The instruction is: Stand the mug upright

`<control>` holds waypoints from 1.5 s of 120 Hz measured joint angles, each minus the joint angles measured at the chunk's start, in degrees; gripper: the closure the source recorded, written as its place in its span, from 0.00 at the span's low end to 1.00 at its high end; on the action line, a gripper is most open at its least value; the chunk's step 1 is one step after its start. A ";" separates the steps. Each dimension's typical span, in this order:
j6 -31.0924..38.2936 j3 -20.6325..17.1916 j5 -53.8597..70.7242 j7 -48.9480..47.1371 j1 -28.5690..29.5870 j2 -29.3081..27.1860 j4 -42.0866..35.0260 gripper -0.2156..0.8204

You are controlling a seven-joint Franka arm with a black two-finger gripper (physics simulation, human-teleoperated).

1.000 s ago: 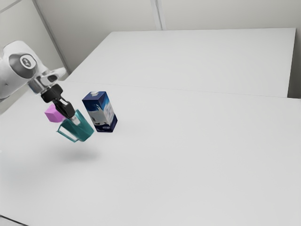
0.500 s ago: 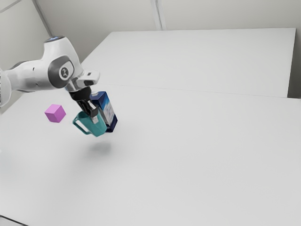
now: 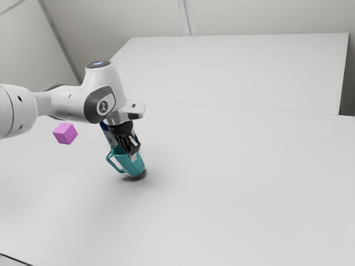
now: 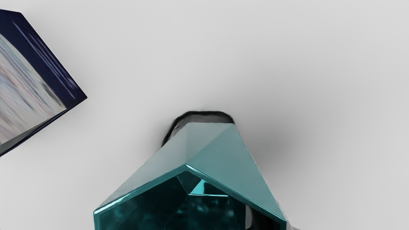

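Exterior view: the mug (image 3: 131, 167) points mouth up, its long axis tilted.

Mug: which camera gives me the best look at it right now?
The exterior view: it shows the mug, tilted, with its handle, though the gripper overlaps it. The wrist view looks into its mouth and along its outer wall.

On the white flat table (image 3: 233, 188), the pink cube-shaped block (image 3: 65, 133) lies toward the exterior view's left. To the exterior view's right of it is the teal faceted mug (image 3: 135, 167), nearer; the blue-and-white box-shaped carton (image 4: 28, 83) stands behind the mug, apart from it.
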 joint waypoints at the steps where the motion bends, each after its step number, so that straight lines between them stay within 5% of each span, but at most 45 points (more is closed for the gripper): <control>1: 0.08 0.00 0.17 -0.12 0.08 0.09 0.02 0.96; 44: 1.66 0.00 2.55 -4.34 0.46 3.28 0.04 0.96; 76: 1.63 -0.02 2.29 -6.15 0.65 1.85 0.09 0.46; 96: -2.58 -0.21 0.09 -6.85 0.47 -1.83 4.87 0.32; 117: -12.07 0.21 -2.67 -7.45 -0.02 0.93 19.38 0.26; 124: -15.28 1.63 -2.95 -7.65 -0.53 1.52 24.15 0.25; 145: -23.90 13.61 -3.11 -8.13 -11.14 3.24 34.89 0.22; 180: -30.14 15.03 -3.12 -8.63 -12.46 3.04 37.34 0.21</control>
